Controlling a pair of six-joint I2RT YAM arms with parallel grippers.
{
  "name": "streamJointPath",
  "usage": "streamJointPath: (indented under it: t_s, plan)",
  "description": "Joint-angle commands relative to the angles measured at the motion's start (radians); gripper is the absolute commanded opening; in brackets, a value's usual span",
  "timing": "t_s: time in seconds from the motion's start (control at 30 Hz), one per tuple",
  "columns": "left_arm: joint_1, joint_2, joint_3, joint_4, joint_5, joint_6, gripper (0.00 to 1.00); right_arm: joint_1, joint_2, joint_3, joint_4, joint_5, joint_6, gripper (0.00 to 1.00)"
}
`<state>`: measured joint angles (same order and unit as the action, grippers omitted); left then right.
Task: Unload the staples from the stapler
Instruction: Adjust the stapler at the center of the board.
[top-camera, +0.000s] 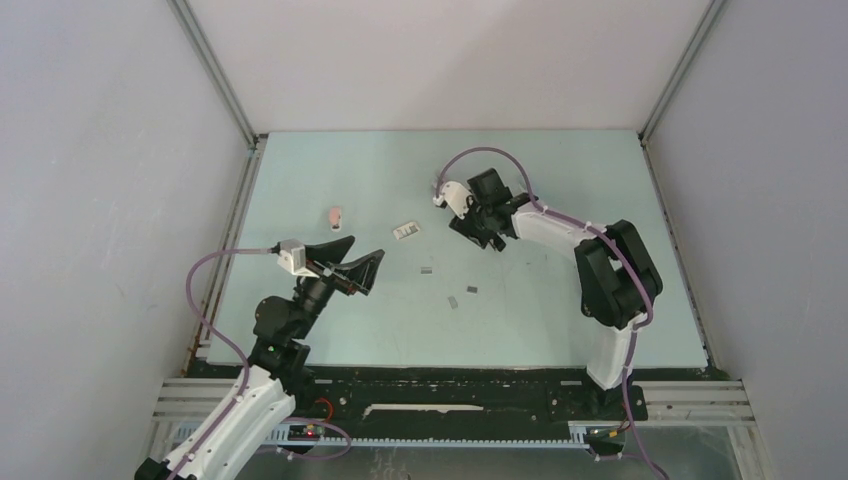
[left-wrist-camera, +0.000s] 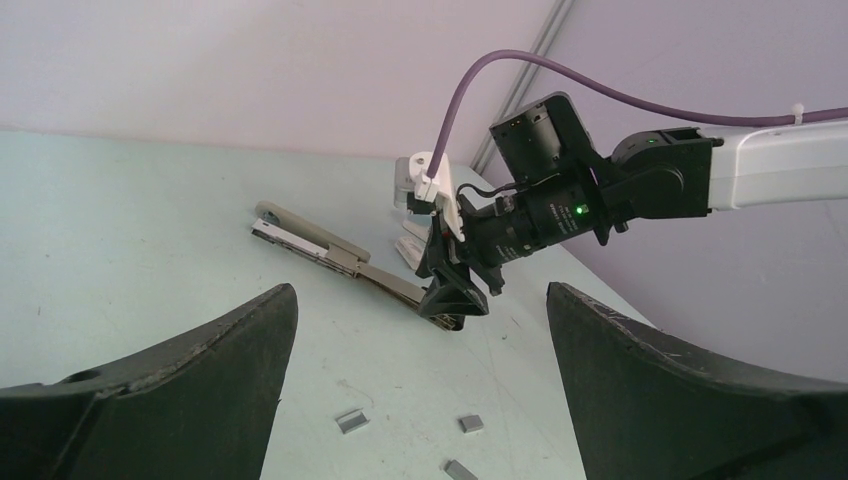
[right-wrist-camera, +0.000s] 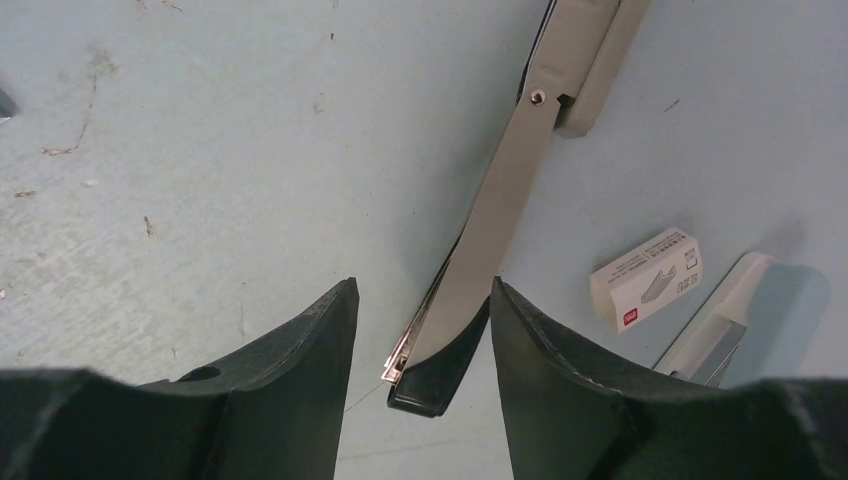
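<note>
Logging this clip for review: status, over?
Left tool open, clear of the stapler. Right tool open, straddling its black end, gap on one side. Loose staples on table. Small white box beside stapler, not touching.

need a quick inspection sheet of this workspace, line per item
surface: pale green table, scuffed
job's things: stapler lying on table; staples in three loose bits nearby
clutter: small white box, pale second stapler, pink piece
claws: left claw open, holding nothing; right claw open, straddling stapler's black end
cables: purple cable on each arm
surroundings: grey walls, metal frame posts
</note>
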<state>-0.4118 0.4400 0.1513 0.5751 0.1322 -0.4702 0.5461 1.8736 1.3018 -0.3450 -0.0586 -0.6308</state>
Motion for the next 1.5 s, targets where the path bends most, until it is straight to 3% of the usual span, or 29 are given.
streamJointPath:
  t_s: [0.0, 0.5, 1.27, 1.47]
  plan:
    - [0.005, -0.01, -0.024, 0.012, -0.02, 0.01, 1.0, 0.024, 0.019, -0.004, 0.054, 0.049, -0.02, 0.6]
    - [0.005, -0.011, -0.025, 0.007, -0.023, 0.012, 1.0, 0.038, 0.147, 0.111, 0.049, 0.207, -0.031, 0.58]
    - [0.004, -0.013, -0.025, 0.005, -0.023, 0.01, 1.0, -0.012, 0.157, 0.15, 0.06, 0.197, -0.032, 0.54]
    - [0.004, -0.014, -0.026, 0.003, -0.023, 0.01, 1.0, -0.038, 0.193, 0.183, 0.012, 0.14, -0.013, 0.44]
